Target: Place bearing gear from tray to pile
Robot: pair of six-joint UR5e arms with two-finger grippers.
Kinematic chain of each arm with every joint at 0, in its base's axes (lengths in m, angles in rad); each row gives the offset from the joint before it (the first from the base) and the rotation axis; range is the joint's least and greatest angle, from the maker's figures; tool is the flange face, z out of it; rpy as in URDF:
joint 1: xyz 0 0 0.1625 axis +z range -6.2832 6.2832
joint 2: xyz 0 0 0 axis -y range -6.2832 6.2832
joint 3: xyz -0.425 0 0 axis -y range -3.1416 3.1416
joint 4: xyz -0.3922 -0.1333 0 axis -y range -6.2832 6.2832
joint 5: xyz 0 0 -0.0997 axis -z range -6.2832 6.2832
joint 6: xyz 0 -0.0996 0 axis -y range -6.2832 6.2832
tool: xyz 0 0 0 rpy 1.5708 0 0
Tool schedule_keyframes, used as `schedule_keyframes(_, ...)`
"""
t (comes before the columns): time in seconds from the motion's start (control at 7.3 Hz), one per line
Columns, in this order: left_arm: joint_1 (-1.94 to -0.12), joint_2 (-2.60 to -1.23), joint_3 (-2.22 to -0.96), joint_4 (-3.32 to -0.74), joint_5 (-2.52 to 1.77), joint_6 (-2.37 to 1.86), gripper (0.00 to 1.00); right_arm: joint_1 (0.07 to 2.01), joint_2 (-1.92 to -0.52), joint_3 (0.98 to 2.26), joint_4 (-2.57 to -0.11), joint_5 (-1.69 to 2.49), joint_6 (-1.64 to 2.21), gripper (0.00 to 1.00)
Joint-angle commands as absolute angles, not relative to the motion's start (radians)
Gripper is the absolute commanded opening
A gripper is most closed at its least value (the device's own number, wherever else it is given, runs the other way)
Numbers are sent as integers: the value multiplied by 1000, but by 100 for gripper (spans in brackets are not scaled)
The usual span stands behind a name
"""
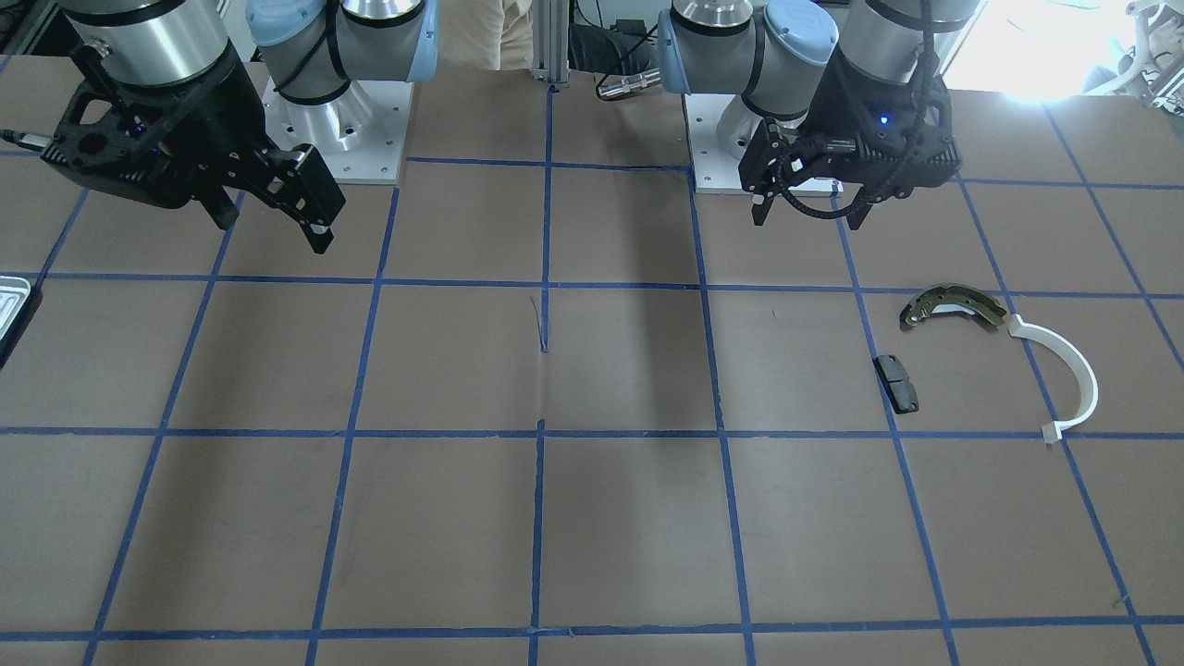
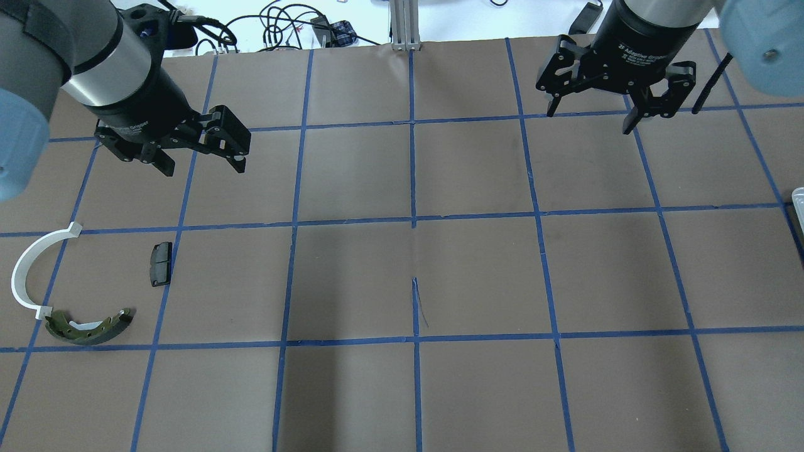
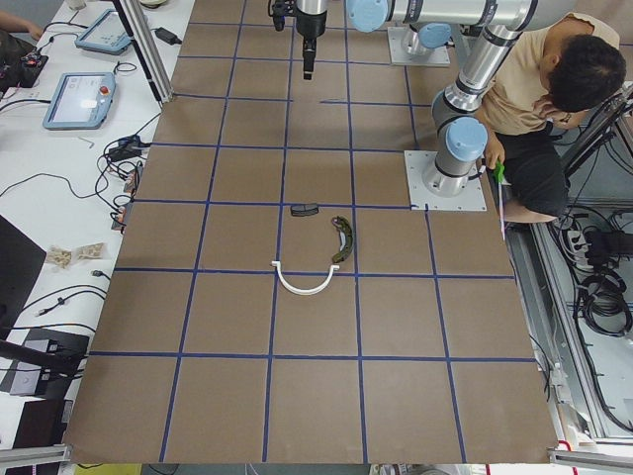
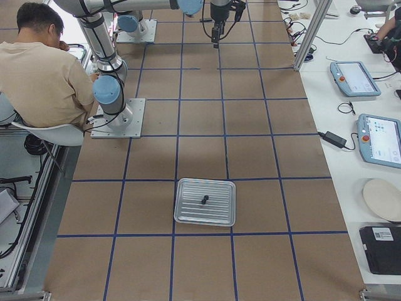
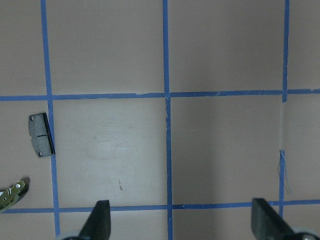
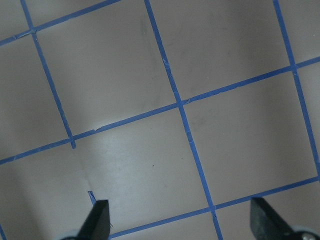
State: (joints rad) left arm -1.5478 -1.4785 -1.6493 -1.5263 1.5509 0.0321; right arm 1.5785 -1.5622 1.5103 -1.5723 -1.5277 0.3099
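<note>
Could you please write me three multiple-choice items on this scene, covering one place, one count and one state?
1. How do the left claw and right claw stand?
A. both shut
B. one shut on a part
C. both open, empty

2. How many parts make up the pile?
A. two
B. three
C. five

3. Where does the bearing gear lie?
A. on the tray
B. in the pile
C. in a claw

Answers:
1 C, wide gaps between the fingers and nothing held.
2 B, brake shoe, white arc, black pad.
3 A, the small dark piece sits mid-tray in the exterior right view.
</note>
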Motion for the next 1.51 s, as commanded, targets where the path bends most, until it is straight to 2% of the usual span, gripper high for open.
schedule_keyframes(0.0,-1548,-1474,-1652,-1528,1551,32,100,1578,-1562,1511,-1577,-1528,302,100)
schedule_keyframes(0.27,-1548,-1474,-1652,-1528,1552,32,100,1578,-1562,1511,-1577,-1545,295,100)
schedule_keyframes(0.55,-1548,-1474,-1652,-1528,1551,31,100,1551,-1540,1508,-1563,-1690,37,100)
schedule_keyframes(1.1,-1548,-1473,-1654,-1528,1551,32,100,1058,-1543,1503,-1560,-1691,-703,100)
schedule_keyframes(1.37,-1548,-1474,-1654,-1528,1551,32,100,799,-1464,1509,-1575,-1644,-1189,100)
